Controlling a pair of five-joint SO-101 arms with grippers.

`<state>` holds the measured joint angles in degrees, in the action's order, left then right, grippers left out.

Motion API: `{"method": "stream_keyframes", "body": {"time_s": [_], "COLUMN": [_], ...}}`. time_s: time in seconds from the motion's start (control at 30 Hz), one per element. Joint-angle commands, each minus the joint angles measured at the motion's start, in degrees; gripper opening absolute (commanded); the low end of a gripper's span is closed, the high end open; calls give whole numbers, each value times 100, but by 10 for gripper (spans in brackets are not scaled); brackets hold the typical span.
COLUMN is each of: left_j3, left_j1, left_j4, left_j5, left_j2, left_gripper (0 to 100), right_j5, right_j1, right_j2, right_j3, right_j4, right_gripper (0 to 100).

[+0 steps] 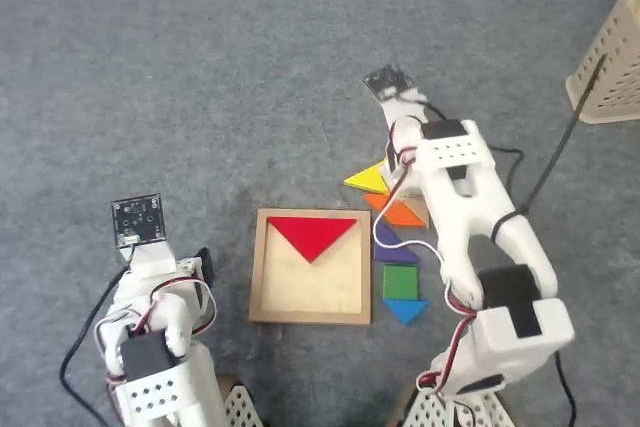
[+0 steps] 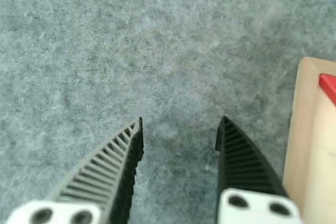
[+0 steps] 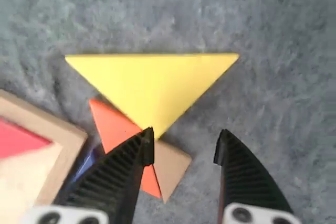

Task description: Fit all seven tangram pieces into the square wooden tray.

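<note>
- Grey carpet (image 1: 200, 97) covers the table under both arms.
- The square wooden tray (image 1: 258, 267) lies flat between the two arms.
- One red triangle (image 1: 312, 235) sits inside the tray, along its far edge.
- Other pieces lie on the carpet on the right arm's side of the tray: a yellow triangle (image 1: 366, 180), an orange triangle (image 1: 400, 213), a purple piece (image 1: 390, 242), a green square (image 1: 400, 282) and a blue triangle (image 1: 405, 310).
- A tan piece (image 3: 170, 166) touches the orange triangle.
- The left claw (image 2: 181, 127) is spread wide and holds nothing. It hangs over bare carpet, just beside the tray.
- The right claw (image 3: 186, 132) is spread wide too, with nothing in it. It hangs over the yellow triangle's pointed tip.
</note>
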<state>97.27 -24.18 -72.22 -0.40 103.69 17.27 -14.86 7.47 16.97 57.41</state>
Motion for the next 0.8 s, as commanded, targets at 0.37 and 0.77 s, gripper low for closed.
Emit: {"method": "stream_keyframes", "body": {"time_s": [0.37, 0.77], "left_j3": [-75, -75], "left_j1": [18, 18], "left_j4": [-26, -26], "left_j5": [-35, -35], "left_j2": [79, 79], "left_gripper": [216, 216], "right_j5": [-3684, -3666], "right_j1": [-426, -374], "right_j2": [927, 1640], "right_j3": [-1371, -1758], "right_j4": [-734, 84], "right_gripper": [199, 251]}}
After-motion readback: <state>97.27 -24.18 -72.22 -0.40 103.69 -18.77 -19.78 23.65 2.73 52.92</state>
